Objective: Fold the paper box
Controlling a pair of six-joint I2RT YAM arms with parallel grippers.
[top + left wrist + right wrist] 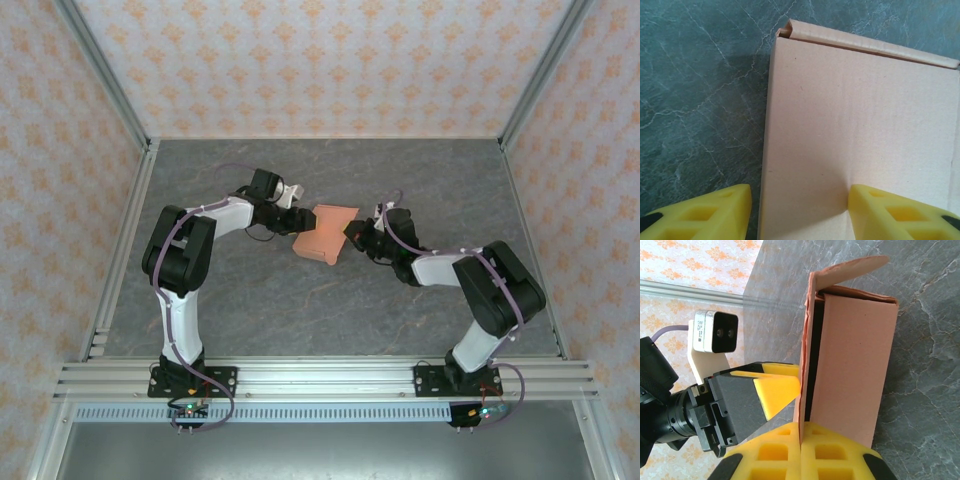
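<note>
**Item: paper box** (325,232). Salmon-orange thin cardboard, partly folded. It lies between the two tools, mid-way across the grey marbled bench (300,310).

**Left tool** (296,205)
- State: jaws stand apart with nothing clamped.
- Left wrist view: the left tool (800,192) straddles one long edge of the box (855,130). One yellow finger (715,212) is over bare bench (695,100). The other finger (890,212) is over the flat panel, at or just above its surface; contact cannot be told.
- The panel stretches away from the fingertips. A folded-over wall runs along the panel's far edge.
- Right wrist view: a yellow fingertip (777,390) of the left tool comes right up to the thin flap from the side opposite the box body.

**Right tool** (352,232)
- State: closed, pinching a thin flap of the box.
- Right wrist view: the flap runs straight out from between the meeting pads of the right tool (801,440).
- The box (850,365) has its body just beside the flap, on the side away from the left tool. A dark gap shows between them.
- The flap's rounded end bends over past the body's far end.

**Bench**: seen beyond and beside the box in all views.
</note>
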